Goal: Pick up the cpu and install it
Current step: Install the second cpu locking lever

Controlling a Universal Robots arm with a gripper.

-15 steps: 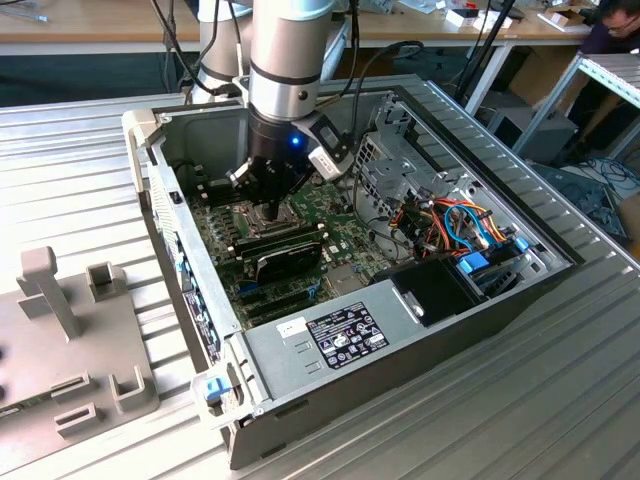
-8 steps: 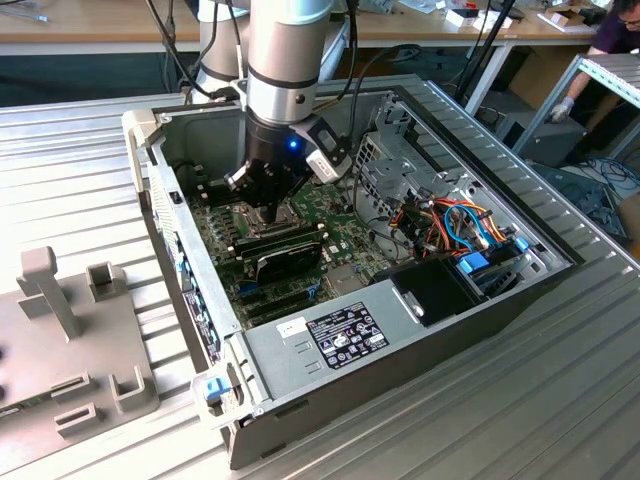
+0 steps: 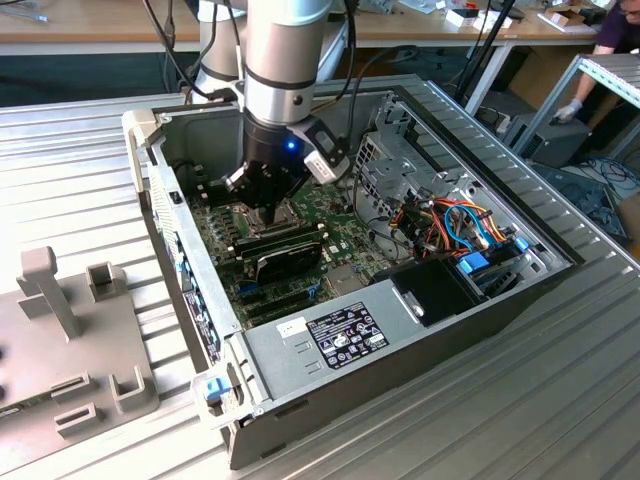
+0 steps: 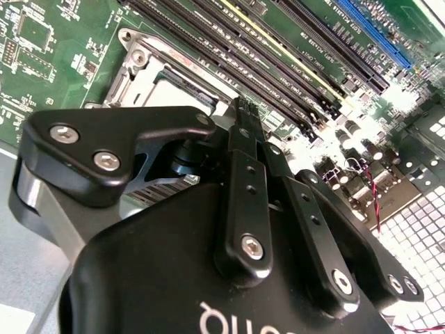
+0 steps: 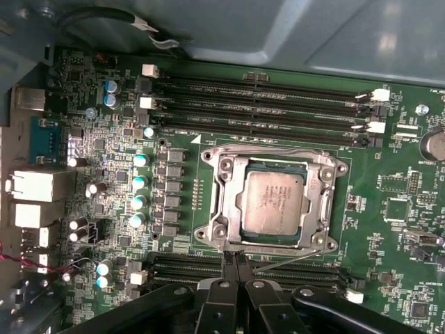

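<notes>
Black gripper (image 5: pixel 236 268) fingers fill the near edge of the first wrist view, pressed together at the tips with no gap and nothing between them — clenched and empty. The second wrist view agrees: the two finger bars meet at a point just over the socket frame (image 4: pixel 149 66).

Beyond the fingertips, the cpu (image 5: pixel 273 202) sits flat in the socket (image 5: pixel 323 209) on the green motherboard (image 5: pixel 389 181), silvery top up, edges square with the metal frame around it. It appears already seated; the frame's wire lever (image 5: pixel 292 259) lies along the side nearest the fingers, and the tips seem to be at or just beside it, though contact cannot be confirmed.

From the exterior view, the arm (image 3: pixel 285 60) reaches straight down into the open computer case (image 3: pixel 480 130), gripper low over the board next to the memory slots (image 3: pixel 280 240).
</notes>
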